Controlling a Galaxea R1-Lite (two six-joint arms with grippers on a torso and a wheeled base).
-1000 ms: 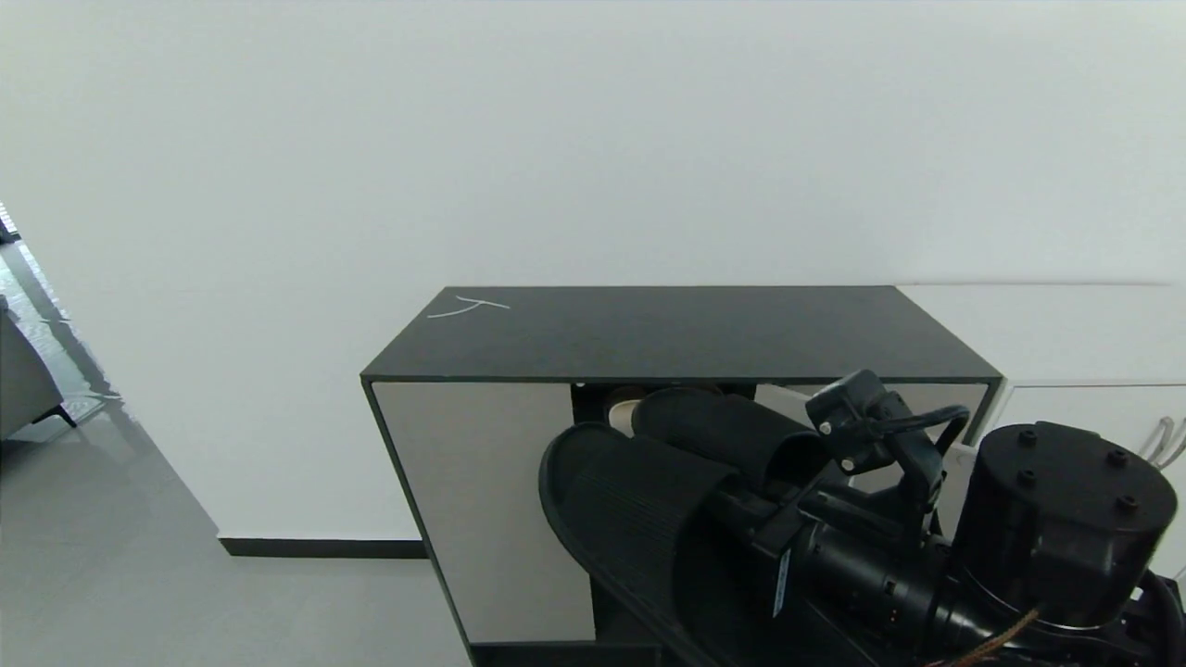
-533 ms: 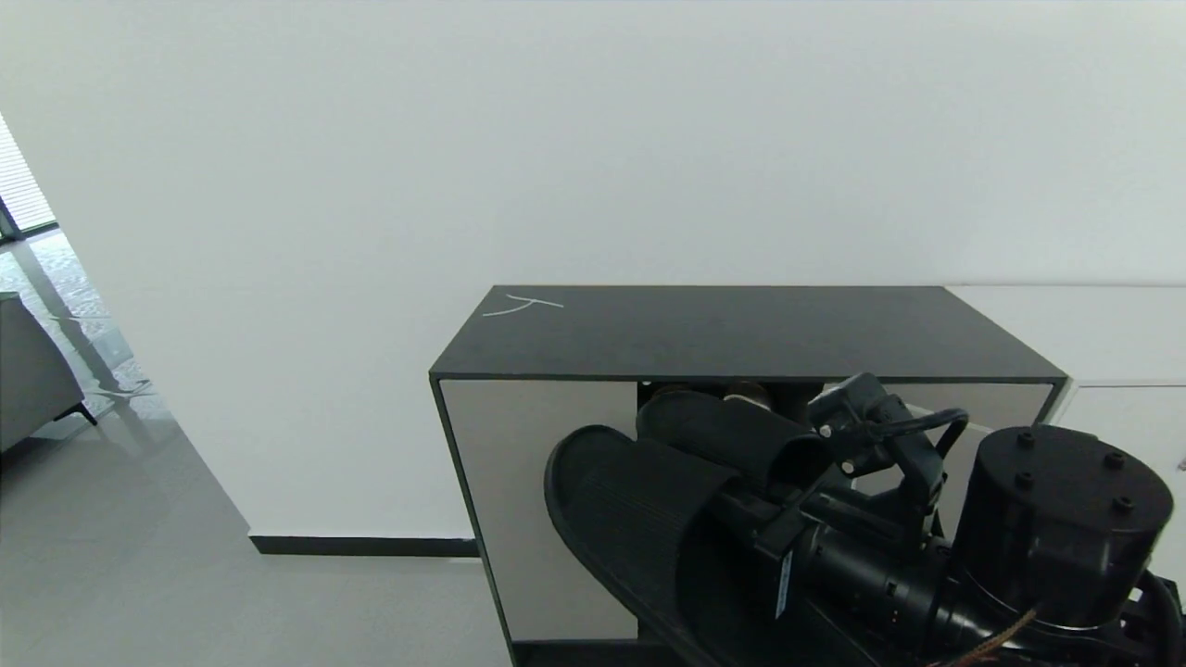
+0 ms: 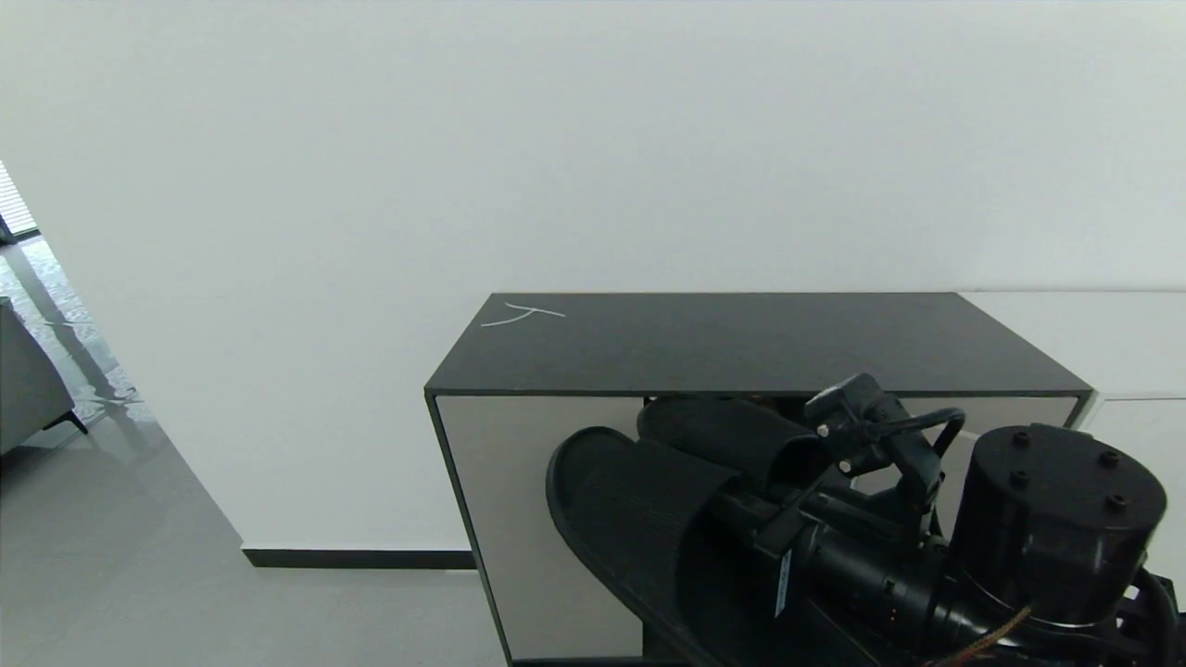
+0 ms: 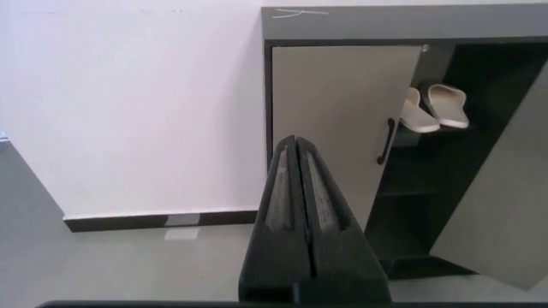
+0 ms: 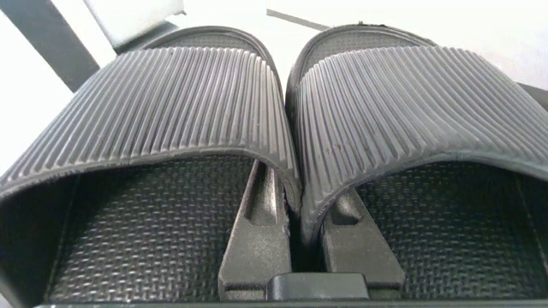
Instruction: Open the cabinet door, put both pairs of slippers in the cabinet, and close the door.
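My right gripper [image 5: 295, 205] is shut on a pair of black ribbed slippers [image 5: 274, 111], with one finger inside each slipper pinching their touching inner walls. In the head view the black slippers [image 3: 649, 500] hang in front of the black cabinet [image 3: 741, 338], at the gap between its grey doors. My left gripper [image 4: 296, 145] is shut and holds nothing; it points at the cabinet's closed left door [image 4: 342, 111]. The right door [image 4: 505, 205] stands swung open. A beige pair of slippers [image 4: 435, 107] lies on the upper shelf inside.
A white low cabinet [image 3: 1066, 333] adjoins the black one on the right. White wall rises behind, with a black skirting [image 3: 352, 559] at its foot. Open grey floor [image 3: 139, 574] stretches to the left, where a grey sofa [image 3: 28, 398] sits at the edge.
The whole head view has shifted, the cabinet sliding rightward in the picture, so the camera moved. The right gripper holds the black slippers the same way throughout.
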